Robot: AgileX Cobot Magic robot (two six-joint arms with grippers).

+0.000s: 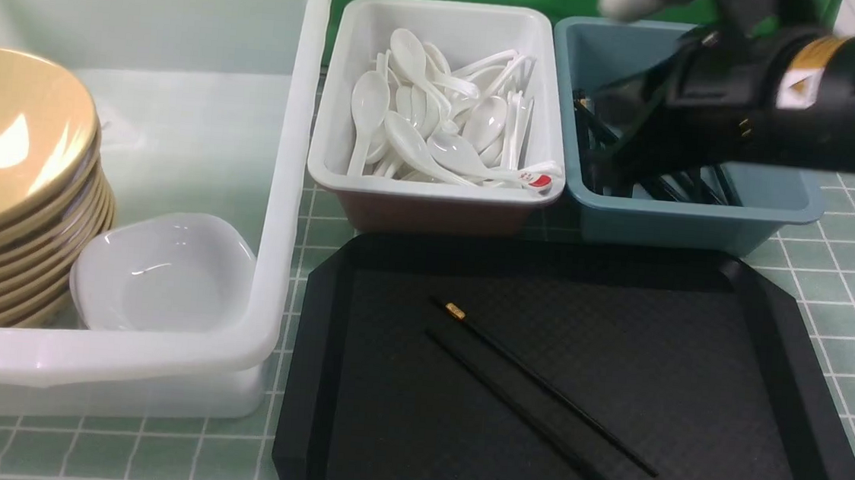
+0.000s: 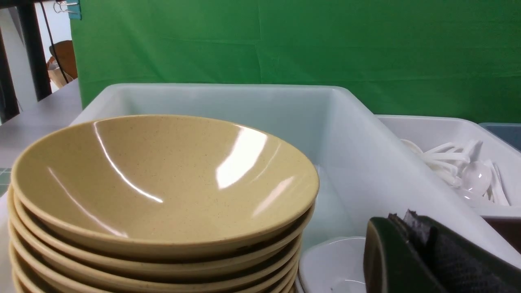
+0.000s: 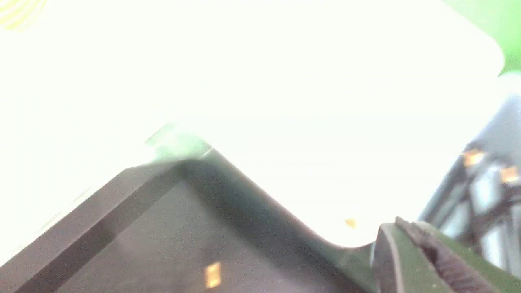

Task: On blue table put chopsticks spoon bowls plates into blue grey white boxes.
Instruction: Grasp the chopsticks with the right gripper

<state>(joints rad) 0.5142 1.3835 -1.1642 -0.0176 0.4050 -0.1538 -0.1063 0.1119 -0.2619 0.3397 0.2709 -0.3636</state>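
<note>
Front view: the right pincer [image 1: 607, 172] hangs well above the blue-grey box [image 1: 673, 221] and its heap of black sticks and is clenched; blur hides whether a stick is caught in it. Two chopsticks [image 1: 538, 390] lie well apart from it on the black tray [image 1: 780, 321], nearer the robot and lower. The white box [image 1: 430, 211] of spoons [image 1: 436, 130] stands just to the pincer's left; farther that way the big tub [image 1: 288, 183] holds stacked bowls [image 1: 14, 162] and a white dish [image 1: 157, 280], all on the gridded worktop [image 1: 854, 251]. I judge the stick-sorting step under way: the pincer is clear of the box wall and should go down to the tray, then close squarely across a stick near its middle so it cannot pivot. A yellow-and-white sticker [image 1: 805, 71] on the arm and a red mark [image 1: 543, 180] on one spoon are too small to read. Left wrist view: the left pincer [image 2: 411, 228] is clenched on nothing, just beside the bowls and dish. Right wrist view: glare and blur leave only one finger [image 3: 407, 264], the tray's corner and gold-banded sticks beside it.
</note>
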